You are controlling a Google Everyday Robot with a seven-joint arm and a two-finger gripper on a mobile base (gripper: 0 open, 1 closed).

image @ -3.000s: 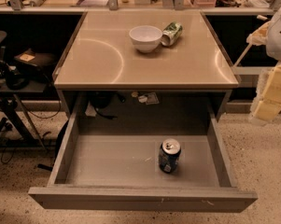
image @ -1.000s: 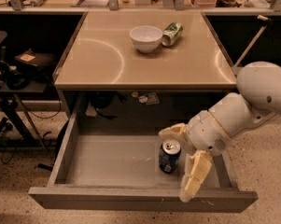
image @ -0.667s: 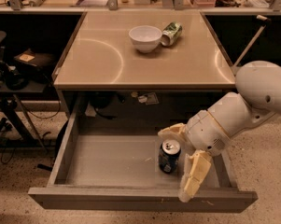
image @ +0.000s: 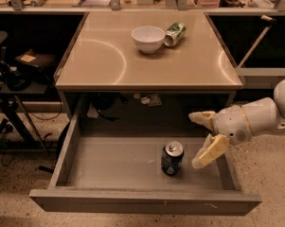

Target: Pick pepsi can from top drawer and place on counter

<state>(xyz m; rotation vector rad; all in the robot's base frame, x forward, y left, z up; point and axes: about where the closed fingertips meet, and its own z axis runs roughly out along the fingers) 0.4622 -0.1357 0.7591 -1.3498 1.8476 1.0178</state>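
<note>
The pepsi can (image: pixel 172 158), dark blue with a silver top, stands upright on the bottom of the open top drawer (image: pixel 109 167), right of its middle. My gripper (image: pixel 201 140) is open, its two cream fingers spread apart, just to the right of the can and apart from it, over the drawer's right side. The white arm comes in from the right edge. The counter (image: pixel 109 56) is the tan glossy tabletop above the drawer.
A white bowl (image: pixel 148 39) and a green can (image: pixel 174 33) lying on its side sit at the back of the counter. A dark stand with cables (image: pixel 14 79) is at the left. A grey handle (image: pixel 255 41) leans at the right.
My gripper has pulled back to the right, from around the can to beside it. The can stands in the same spot.
</note>
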